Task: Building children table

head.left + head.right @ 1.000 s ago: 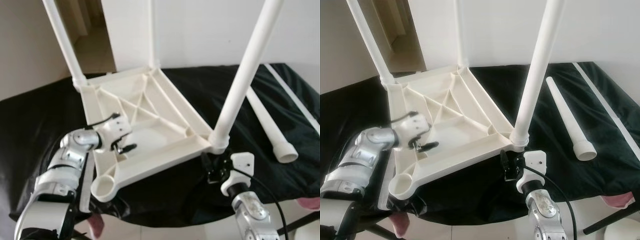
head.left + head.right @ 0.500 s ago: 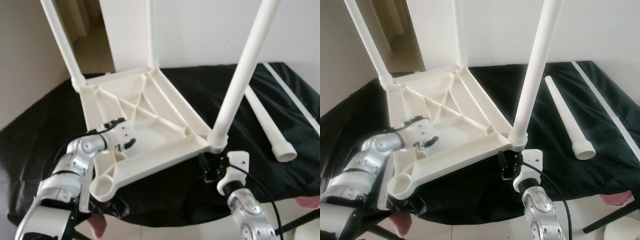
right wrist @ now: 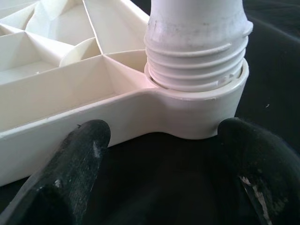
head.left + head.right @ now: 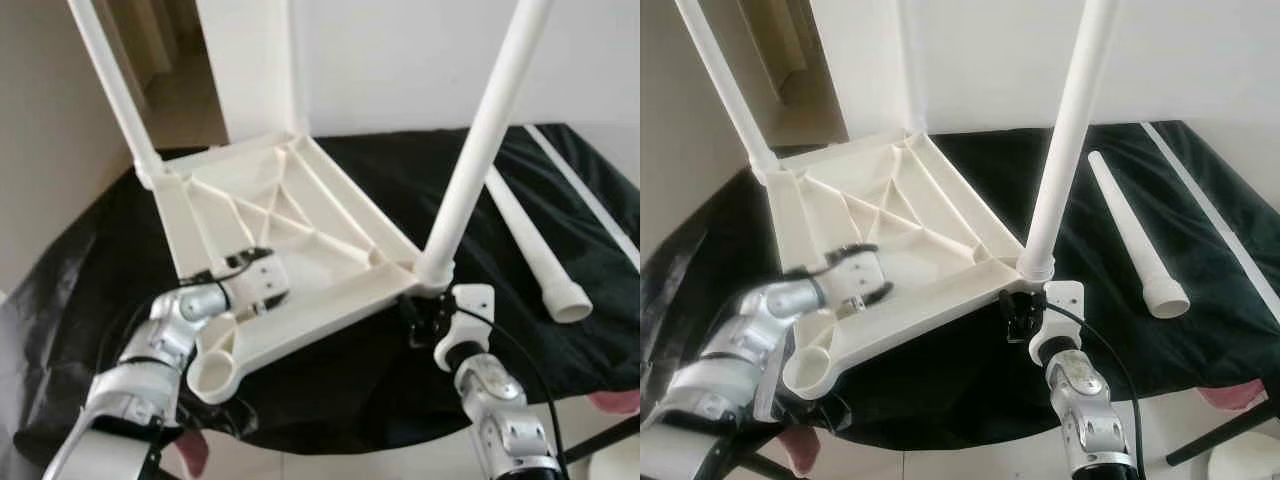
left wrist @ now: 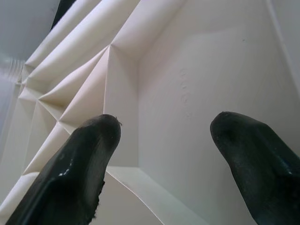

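Note:
The white plastic table top [image 4: 300,230] lies upside down on a black cloth, ribs facing up. Three white legs stand screwed into its corners: far left [image 4: 110,80], far middle [image 4: 297,70] and near right [image 4: 480,150]. The near left socket [image 4: 210,372] has no leg in it. A loose leg [image 4: 535,250] lies on the cloth to the right. My left gripper [image 5: 164,126] hovers open over the ribbed underside [image 5: 140,70], close to it. My right gripper [image 3: 159,136] is open, its fingers on either side of the near right corner socket [image 3: 197,112] with the threaded leg end.
A thin white strip [image 4: 590,195] lies along the cloth's far right side. Something pink [image 4: 615,400] shows below the cloth at the lower right. A white wall stands behind, with a doorway [image 4: 180,60] at the back left.
The camera has shifted a little. My left gripper slid slightly across the underside toward the middle. My right gripper came up closer to the near right corner socket.

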Robot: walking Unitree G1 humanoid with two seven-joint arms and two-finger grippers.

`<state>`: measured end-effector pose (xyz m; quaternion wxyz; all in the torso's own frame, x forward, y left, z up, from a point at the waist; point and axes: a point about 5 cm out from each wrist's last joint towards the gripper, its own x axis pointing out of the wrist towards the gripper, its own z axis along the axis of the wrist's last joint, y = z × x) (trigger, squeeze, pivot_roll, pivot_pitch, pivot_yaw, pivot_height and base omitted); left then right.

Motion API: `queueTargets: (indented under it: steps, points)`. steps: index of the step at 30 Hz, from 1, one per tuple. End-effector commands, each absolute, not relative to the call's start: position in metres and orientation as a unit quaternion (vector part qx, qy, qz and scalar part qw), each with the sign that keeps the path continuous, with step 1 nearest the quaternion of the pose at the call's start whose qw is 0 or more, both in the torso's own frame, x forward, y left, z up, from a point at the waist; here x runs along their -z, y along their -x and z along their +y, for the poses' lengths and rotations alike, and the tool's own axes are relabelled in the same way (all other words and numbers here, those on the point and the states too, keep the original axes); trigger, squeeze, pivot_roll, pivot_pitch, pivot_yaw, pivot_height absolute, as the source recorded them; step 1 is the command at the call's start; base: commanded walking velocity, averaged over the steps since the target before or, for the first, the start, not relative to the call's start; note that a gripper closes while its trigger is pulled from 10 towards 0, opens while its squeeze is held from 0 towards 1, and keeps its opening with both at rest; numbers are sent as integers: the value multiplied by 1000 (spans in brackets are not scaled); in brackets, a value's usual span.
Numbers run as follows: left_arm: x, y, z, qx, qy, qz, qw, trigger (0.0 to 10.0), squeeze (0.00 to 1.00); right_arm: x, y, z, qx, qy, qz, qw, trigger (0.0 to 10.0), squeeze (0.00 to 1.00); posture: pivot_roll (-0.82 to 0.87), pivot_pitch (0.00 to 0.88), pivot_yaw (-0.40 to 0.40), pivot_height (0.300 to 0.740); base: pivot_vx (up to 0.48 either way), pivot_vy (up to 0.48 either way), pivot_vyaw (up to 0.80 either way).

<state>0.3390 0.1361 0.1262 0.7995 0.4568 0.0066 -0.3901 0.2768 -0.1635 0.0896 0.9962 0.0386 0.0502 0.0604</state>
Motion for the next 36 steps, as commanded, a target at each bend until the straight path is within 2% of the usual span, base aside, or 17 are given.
queueTargets:
  steps: [1, 5, 13, 18, 21, 24, 25, 28, 30, 32, 33, 36]
  points:
    - [-99, -323, 135, 454, -449, 65, 767, 10000, 0, -89, -280, -163, -64, -32, 53, 996, 10000, 0, -71, 21, 48, 740, 0, 0, 0]
    - [-91, -306, 126, 505, -409, 81, 756, 10000, 0, -87, -287, -168, -61, -27, 56, 996, 10000, 0, -64, 14, 47, 740, 0, 0, 0]
    - [-83, -289, 116, 547, -386, 94, 737, 10000, 0, -86, -291, -174, -55, -22, 59, 997, 10000, 0, -58, 1, 52, 740, 0, 0, 0]
    - [-88, -287, 108, 554, -362, 84, 745, 10000, 0, -86, -294, -177, -52, -21, 57, 997, 10000, 0, -57, 0, 55, 740, 0, 0, 0]
    - [-101, -282, 91, 574, -319, 60, 752, 10000, 0, -87, -299, -182, -43, -16, 51, 998, 10000, 0, -59, 0, 61, 740, 0, 0, 0]
    - [-106, -279, 85, 579, -308, 48, 753, 10000, 0, -88, -302, -184, -38, -16, 47, 998, 10000, 0, -57, 0, 60, 740, 0, 0, 0]
    - [-121, -277, 69, 588, -271, 20, 762, 10000, 0, -92, -306, -189, -25, -26, 35, 999, 10000, 0, -57, 0, 62, 740, 0, 0, 0]
    - [-135, -279, 58, 581, -241, -5, 778, 10000, 0, -94, -308, -189, -24, -33, 29, 999, 10000, 0, -56, 0, 62, 740, 0, 0, 0]
    - [-138, -281, 57, 577, -231, -10, 783, 10000, 0, -94, -308, -188, -25, -34, 28, 999, 10000, 0, -56, 0, 62, 740, 0, 0, 0]
    - [-150, -291, 57, 547, -219, -29, 807, 10000, 0, -93, -307, -186, -30, -29, 25, 999, 10000, 0, -57, 0, 64, 740, 0, 0, 0]
    - [-150, -291, 57, 547, -219, -29, 807, 10000, 0, -93, -307, -186, -30, -29, 25, 999, 10000, 0, -57, 0, 64, 740, 0, 0, 0]
    - [-160, -305, 63, 502, -222, -53, 834, 10000, 0, -93, -306, -187, -28, -29, 22, 999, 10000, 0, -59, 0, 66, 740, 0, 0, 0]
